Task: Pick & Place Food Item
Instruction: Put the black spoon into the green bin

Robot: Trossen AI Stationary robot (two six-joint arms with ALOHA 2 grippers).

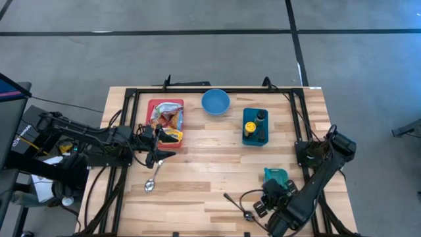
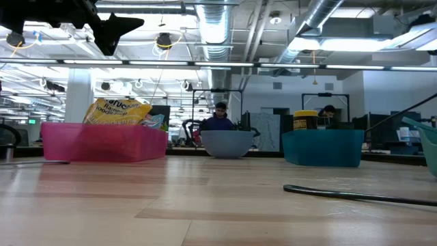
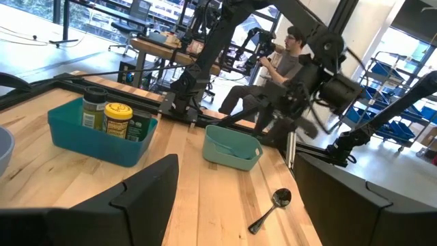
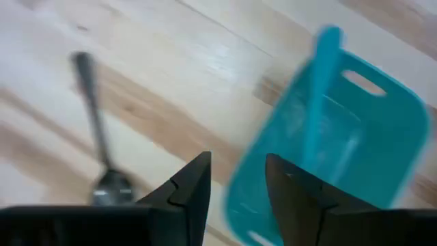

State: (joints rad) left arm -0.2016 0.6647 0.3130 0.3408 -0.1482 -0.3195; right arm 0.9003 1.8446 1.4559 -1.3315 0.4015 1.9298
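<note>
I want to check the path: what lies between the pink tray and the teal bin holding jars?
In the high view, the blue bowl sits between the pink tray and the teal bin, slightly farther back; otherwise only bare wood.

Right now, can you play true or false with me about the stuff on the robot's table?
1. The blue bowl sits between the pink bin and the blue bin. True.
2. The pink bin is empty. False: snack bags fill it.
3. The jars stand in the pink bin. False: the jars stand in the blue bin.
4. The left gripper hangs open above the table by the pink bin, holding nothing. True.
5. Only one spoon is on the table. False: a spoon lies near the left gripper, and a second spoon lies near the right gripper.
6. The small teal container lies close to the right gripper. True.
</note>
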